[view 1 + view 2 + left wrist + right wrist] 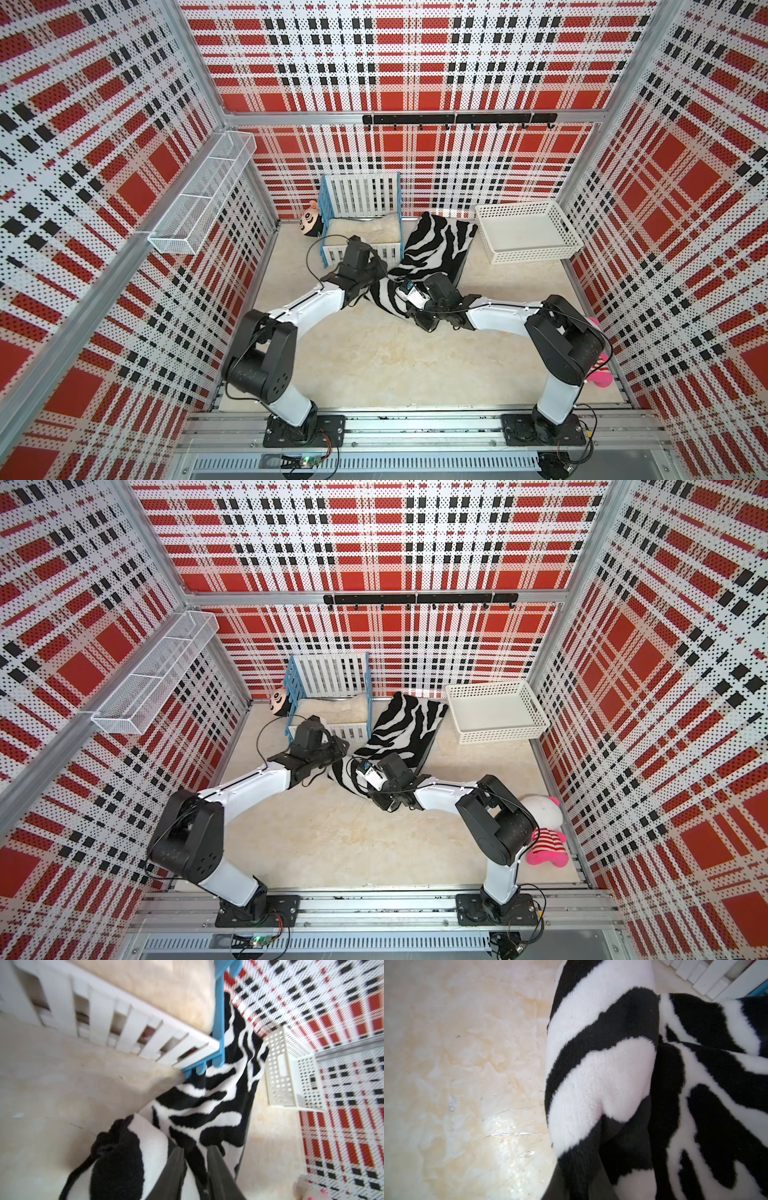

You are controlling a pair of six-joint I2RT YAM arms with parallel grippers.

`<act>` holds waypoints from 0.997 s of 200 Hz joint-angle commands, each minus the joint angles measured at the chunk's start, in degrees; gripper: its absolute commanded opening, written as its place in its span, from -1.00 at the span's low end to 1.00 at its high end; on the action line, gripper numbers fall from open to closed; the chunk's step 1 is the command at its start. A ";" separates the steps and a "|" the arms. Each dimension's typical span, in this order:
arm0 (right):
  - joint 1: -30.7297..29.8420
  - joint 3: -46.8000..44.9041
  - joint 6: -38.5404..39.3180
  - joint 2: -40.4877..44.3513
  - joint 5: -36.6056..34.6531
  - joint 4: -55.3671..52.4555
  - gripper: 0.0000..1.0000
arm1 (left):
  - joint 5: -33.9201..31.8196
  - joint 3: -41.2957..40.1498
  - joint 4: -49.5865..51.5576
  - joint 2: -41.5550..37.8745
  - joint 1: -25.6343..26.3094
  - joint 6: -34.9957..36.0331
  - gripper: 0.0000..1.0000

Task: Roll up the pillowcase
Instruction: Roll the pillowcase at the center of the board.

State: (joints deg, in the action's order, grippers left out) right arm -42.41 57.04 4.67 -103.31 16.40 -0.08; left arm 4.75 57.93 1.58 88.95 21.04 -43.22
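The pillowcase lies zebra side up on the bench, running from the back wall between the toy crib and the white basket towards the arms. Its near end is bunched into a thick roll, and both tools meet there. The left tool comes in from the crib side with its dark fingers standing narrow and nothing pinched between them. The right tool sits at the other end of the roll, pressed into the cloth. The wrist view there is filled with plush, so I cannot tell whether its jaws grip it
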 commanded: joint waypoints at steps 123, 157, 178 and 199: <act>16.62 -0.87 -35.13 -9.20 37.84 9.64 -1.00 | -2.58 -4.40 1.42 -0.97 6.62 2.09 -0.47; 17.56 -0.79 -33.57 -10.41 37.25 8.87 -0.97 | -2.90 -0.63 0.59 6.70 9.92 2.53 -0.47; 18.05 0.39 -31.05 -11.01 36.21 6.68 -0.81 | -3.33 1.27 0.17 11.68 10.92 2.00 -0.48; 18.14 3.24 -26.96 -11.40 34.46 1.59 -0.60 | -3.98 1.78 0.17 15.16 10.76 0.21 -0.51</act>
State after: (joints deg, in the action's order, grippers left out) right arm -24.82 57.65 -27.27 -112.77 53.69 8.21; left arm 1.78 58.39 2.28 100.86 31.55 -41.93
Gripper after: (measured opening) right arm 0.139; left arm 0.251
